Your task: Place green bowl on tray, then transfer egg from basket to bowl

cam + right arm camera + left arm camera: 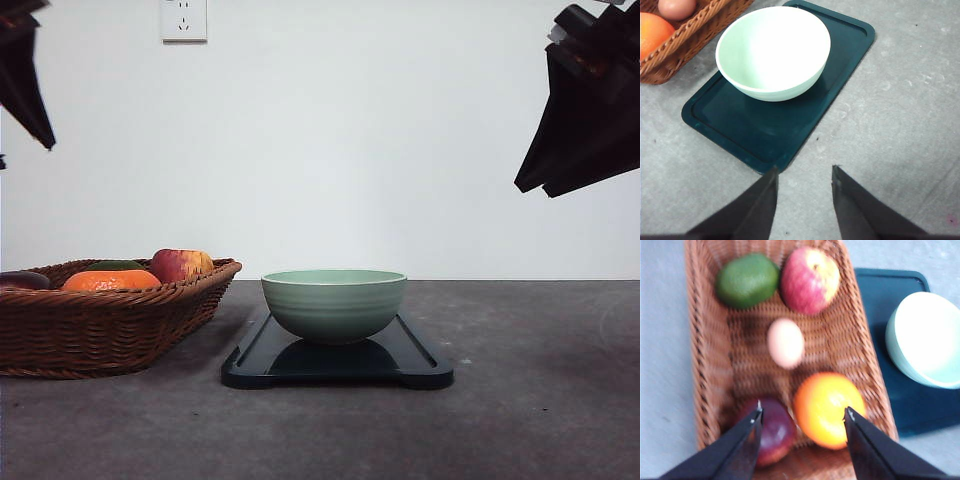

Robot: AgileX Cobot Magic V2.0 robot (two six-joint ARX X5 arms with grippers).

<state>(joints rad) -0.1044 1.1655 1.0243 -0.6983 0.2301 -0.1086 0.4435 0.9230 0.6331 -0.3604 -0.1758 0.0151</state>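
The green bowl (334, 305) (772, 52) stands upright and empty on the dark tray (420, 365) (765, 130), near the middle. The brown wicker basket (100, 330) (705, 340) sits to the tray's left. A pale egg (785, 343) (676, 7) lies in the middle of the basket floor among fruit. My left gripper (803, 411) hovers open above the basket, holding nothing; it is high at the left (25, 80) in the front view. My right gripper (805, 170) (585, 110) is open and empty, raised above the table beside the tray's edge.
Around the egg in the basket lie a green fruit (746, 280), a red-yellow apple (810, 280), an orange (827, 410) and a dark red fruit (772, 430). Grey tabletop (540, 400) stretches right of the tray. A white wall with a socket (183, 20) is behind.
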